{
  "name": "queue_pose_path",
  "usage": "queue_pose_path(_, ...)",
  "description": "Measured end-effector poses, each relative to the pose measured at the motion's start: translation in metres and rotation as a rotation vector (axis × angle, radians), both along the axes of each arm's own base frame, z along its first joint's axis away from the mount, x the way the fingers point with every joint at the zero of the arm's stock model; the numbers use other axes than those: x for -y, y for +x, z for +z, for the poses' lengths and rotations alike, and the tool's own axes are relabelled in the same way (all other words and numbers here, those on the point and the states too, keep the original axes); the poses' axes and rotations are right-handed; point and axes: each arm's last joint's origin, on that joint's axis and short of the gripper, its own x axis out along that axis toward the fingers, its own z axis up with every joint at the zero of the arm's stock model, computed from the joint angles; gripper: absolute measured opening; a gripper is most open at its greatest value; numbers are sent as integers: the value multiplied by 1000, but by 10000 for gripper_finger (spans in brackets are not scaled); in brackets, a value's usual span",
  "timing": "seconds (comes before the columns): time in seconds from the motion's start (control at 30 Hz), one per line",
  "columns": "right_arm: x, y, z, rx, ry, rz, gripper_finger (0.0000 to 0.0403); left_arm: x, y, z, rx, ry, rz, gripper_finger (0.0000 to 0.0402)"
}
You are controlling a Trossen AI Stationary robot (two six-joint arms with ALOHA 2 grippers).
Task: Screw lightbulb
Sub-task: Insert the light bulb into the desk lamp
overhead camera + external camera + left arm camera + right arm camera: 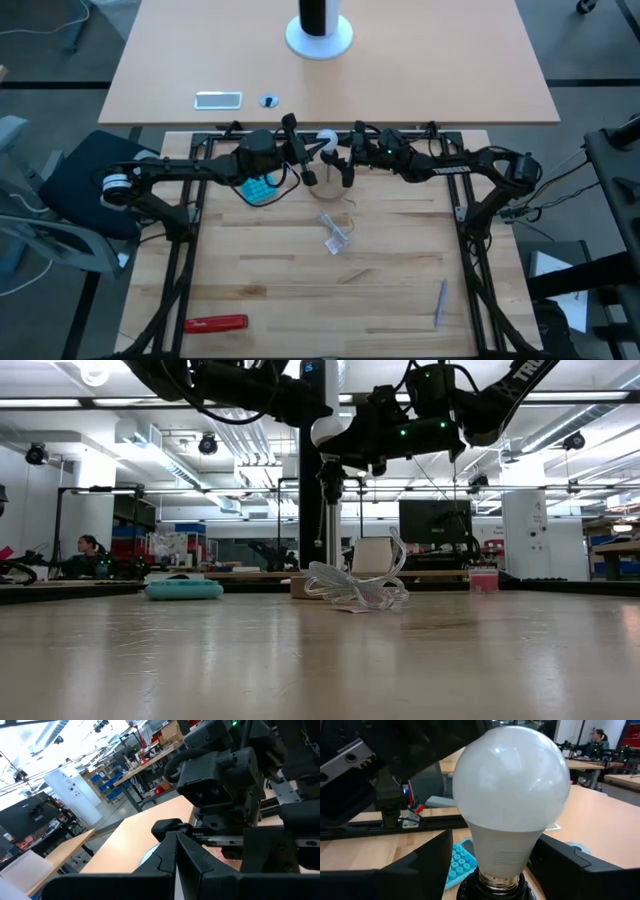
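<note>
The white lightbulb (512, 785) stands upright with its silvery screw base in a black socket (495, 890) on a thin stem (330, 520), high above the table's far middle (327, 138). My right gripper (492, 855) is open, one finger on each side of the bulb's neck. My left gripper (318, 148) comes from the left. Its fingers look shut, with the tips at the globe, and only a sliver of the bulb (150, 857) shows past them. My left gripper's shut fingertips (172, 845) come level from the table's left and reach the bulb's globe; the fingers themselves hide whether they touch it. My right gripper's fingers come level from the table's right. One finger (555, 862) lies close against the neck (532, 847) and the other (432, 860) stands clear of it. I cannot tell whether any finger touches.
A clear plastic wrapper (337, 238) lies on the table's middle, nearer than the stem. A teal tray (260, 188) lies under the left arm. A red tool (215, 323) lies at the near left and a pen (441, 300) at the near right.
</note>
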Motion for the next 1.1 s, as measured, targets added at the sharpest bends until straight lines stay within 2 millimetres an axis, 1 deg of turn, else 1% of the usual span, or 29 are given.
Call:
queue_pose_path(0.23, 0, 0, 0, -16, -25, -9, 265, -1, 0, 0, -6, 8, -19, 0)
queue_pose_path(0.5, 0, -2, -1, -60, -62, -42, 282, -5, 5, -6, 2, 11, -37, 0)
queue_pose_path(0.67, 0, -5, 2, -87, -76, -62, 292, -5, 5, -6, 5, 6, -33, 0)
queue_pose_path(0.8, -2, -11, 10, -91, -80, -64, 295, -5, 5, -5, 6, 6, -31, 0)
queue_pose_path(0.93, -6, -19, 18, -118, -70, -65, 289, -5, 5, -5, 5, 6, -30, 0)
queue_pose_path(1.1, -12, -35, 27, -198, -17, -64, 287, -5, 5, -6, 3, 7, -33, 0)
